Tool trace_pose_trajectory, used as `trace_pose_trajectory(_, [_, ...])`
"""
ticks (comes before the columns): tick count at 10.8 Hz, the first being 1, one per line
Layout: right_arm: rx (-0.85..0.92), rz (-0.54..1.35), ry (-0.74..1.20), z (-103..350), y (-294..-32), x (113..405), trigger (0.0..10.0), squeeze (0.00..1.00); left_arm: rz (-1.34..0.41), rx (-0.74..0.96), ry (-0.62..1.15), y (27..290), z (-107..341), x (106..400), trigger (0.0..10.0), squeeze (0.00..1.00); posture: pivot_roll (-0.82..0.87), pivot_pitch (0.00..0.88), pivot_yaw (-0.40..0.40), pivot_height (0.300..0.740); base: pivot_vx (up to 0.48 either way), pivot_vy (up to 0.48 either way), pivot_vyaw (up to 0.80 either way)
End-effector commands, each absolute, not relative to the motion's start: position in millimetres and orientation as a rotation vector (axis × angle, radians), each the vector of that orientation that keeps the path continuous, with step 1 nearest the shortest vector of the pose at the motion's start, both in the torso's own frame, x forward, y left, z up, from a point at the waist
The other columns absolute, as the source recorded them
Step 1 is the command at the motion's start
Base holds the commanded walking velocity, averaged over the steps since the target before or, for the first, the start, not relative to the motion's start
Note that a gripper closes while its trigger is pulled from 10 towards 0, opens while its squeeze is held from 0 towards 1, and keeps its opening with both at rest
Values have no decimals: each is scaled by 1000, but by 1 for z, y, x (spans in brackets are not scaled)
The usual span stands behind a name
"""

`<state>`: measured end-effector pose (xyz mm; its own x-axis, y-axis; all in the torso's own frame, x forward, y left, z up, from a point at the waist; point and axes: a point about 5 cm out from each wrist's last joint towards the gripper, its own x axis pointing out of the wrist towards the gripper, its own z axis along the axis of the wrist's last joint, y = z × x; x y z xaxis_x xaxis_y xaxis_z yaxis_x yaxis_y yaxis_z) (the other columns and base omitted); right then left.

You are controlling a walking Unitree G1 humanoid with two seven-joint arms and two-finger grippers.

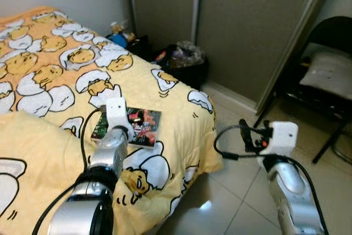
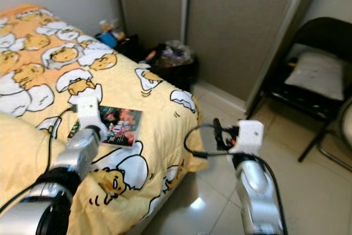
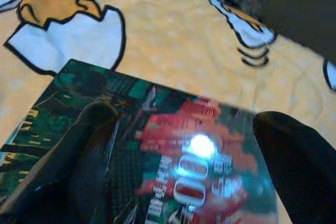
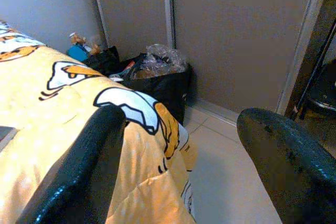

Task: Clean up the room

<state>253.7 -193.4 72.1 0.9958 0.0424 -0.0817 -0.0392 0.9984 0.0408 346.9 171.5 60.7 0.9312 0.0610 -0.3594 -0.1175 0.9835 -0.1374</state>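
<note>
A glossy book (image 1: 142, 125) with a green and red cover lies flat on the yellow egg-print bedspread (image 1: 60, 75) near the bed's corner. My left gripper (image 3: 184, 156) is open and hangs right over the book (image 3: 173, 171), one black finger (image 3: 79, 156) on each side of the cover. My left wrist (image 1: 116, 115) hides part of the book in the head views. My right gripper (image 4: 184, 156) is open and empty, held in the air over the tiled floor beside the bed corner (image 4: 131, 129); its wrist (image 1: 278, 136) sits to the right of the bed.
A black bin (image 1: 184, 61) stuffed with plastic and clutter stands against the grey sliding doors (image 1: 242, 31). A blue item (image 1: 118, 38) and small things sit by the wall. A black folding chair (image 1: 324, 75) with a cushion is at the right. Shiny tiles (image 1: 236, 191) lie between bed and chair.
</note>
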Motion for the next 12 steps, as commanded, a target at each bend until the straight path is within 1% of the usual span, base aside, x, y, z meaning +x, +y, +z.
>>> trace_pose_trajectory(1, [25, 34, 85, 74, -198, 250, 10000, 0, 145, -190, 344, 182, 69, 352, 10000, 0, -186, 0, 38, 740, 0, 0, 0])
trace_pose_trajectory(3, [18, 48, 114, 71, -200, 240, 10000, 0, 329, -269, 381, 212, 61, 344, 10000, 0, -191, 14, 21, 740, 0, 0, 0])
trace_pose_trajectory(5, [14, 70, 137, 69, -198, 237, 10000, 0, 431, -199, 354, 242, 56, 330, 10000, 0, -164, 22, 5, 740, 0, 0, 0])
trace_pose_trajectory(7, [23, 94, 130, 70, -193, 241, 10000, 0, 501, -171, 336, 262, 53, 316, 10000, 0, -131, 26, -1, 740, 0, 0, 0])
trace_pose_trajectory(8, [30, 115, 125, 72, -190, 244, 10000, 0, 517, -201, 359, 264, 45, 308, 10000, 0, -114, 30, -6, 740, 0, 0, 0])
trace_pose_trajectory(10, [32, 159, 114, 76, -187, 249, 10000, 0, 412, -401, 410, 231, 25, 301, 10000, 0, -108, 40, -2, 740, 0, 0, 0])
trace_pose_trajectory(11, [28, 222, 105, 82, -181, 255, 10000, 0, 372, -468, 476, 216, 12, 297, 10000, 0, -111, 57, 28, 740, 0, 0, 0])
trace_pose_trajectory(12, [25, 259, 85, 88, -175, 261, 10000, 0, 344, -474, 491, 211, 11, 297, 10000, 0, -111, 71, 61, 740, 0, 0, 0])
